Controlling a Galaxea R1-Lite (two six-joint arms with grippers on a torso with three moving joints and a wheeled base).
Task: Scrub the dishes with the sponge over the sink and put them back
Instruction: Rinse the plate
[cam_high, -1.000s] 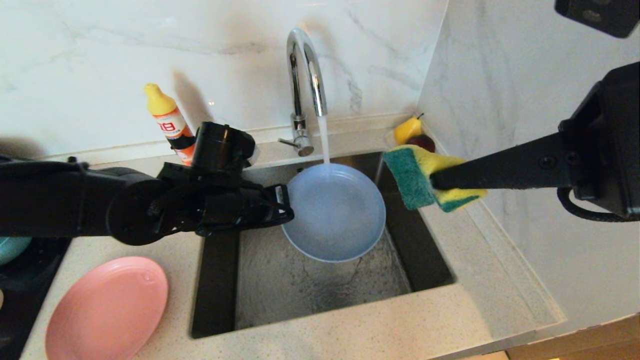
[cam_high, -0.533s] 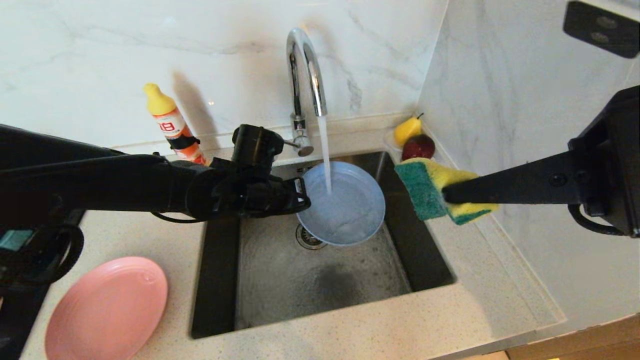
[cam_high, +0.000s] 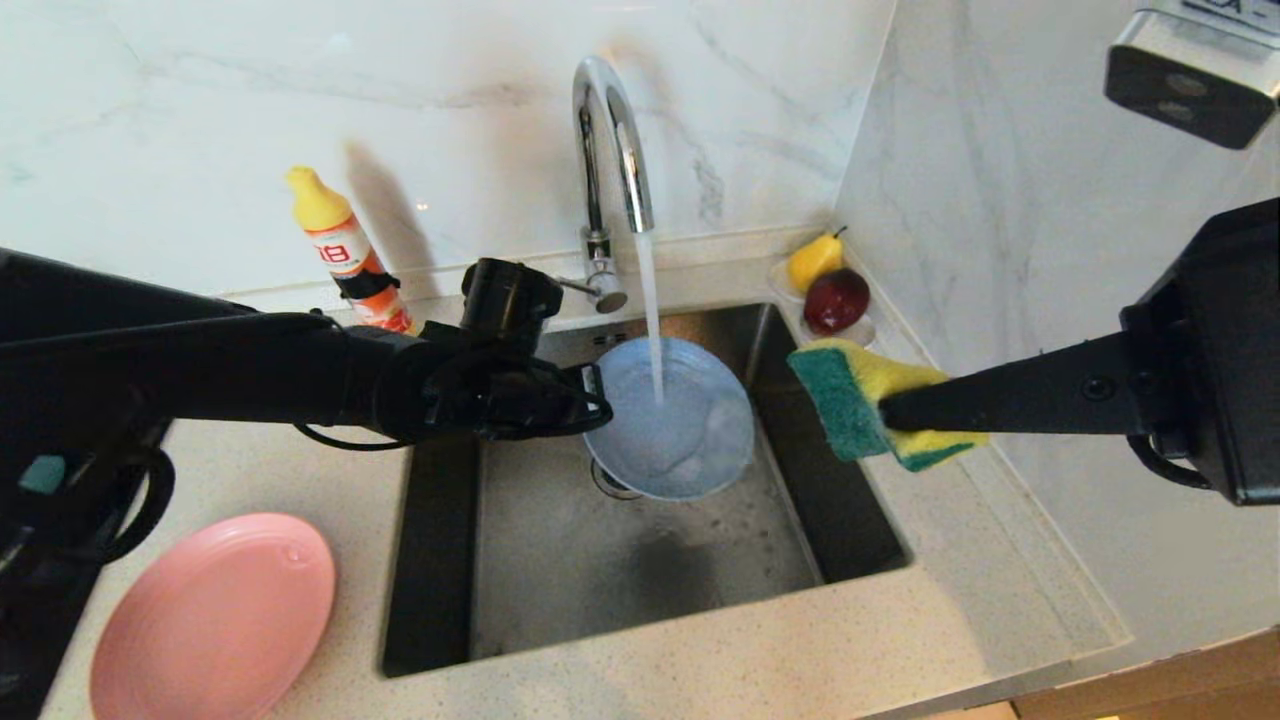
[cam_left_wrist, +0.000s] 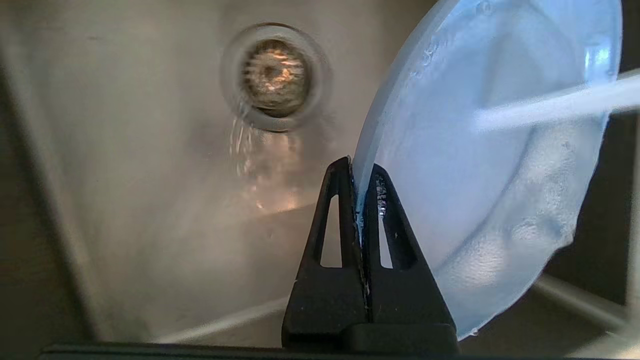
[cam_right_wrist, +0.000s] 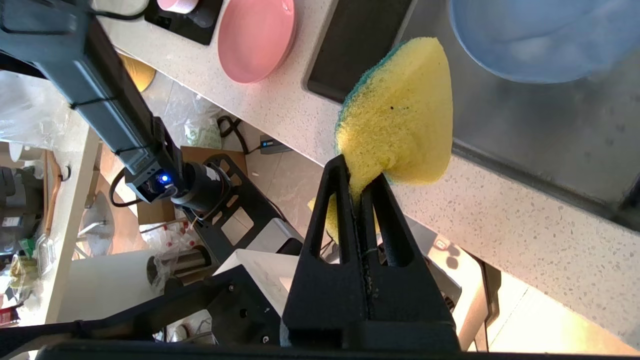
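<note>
Over the steel sink (cam_high: 560, 570), the left gripper (cam_left_wrist: 364, 172) pinches the wet, probably slippery, stiff grey-blue plate (cam_high: 670, 420) by its left rim, while the right gripper (cam_right_wrist: 361, 182) squeezes the soft yellow-green sponge (cam_high: 875, 400) by its tail.

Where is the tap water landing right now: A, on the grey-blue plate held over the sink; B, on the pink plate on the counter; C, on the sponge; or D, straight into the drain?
A: the stream from the tap hits the tilted grey-blue plate, which the left claw pinches by its rim above the sink.
</note>
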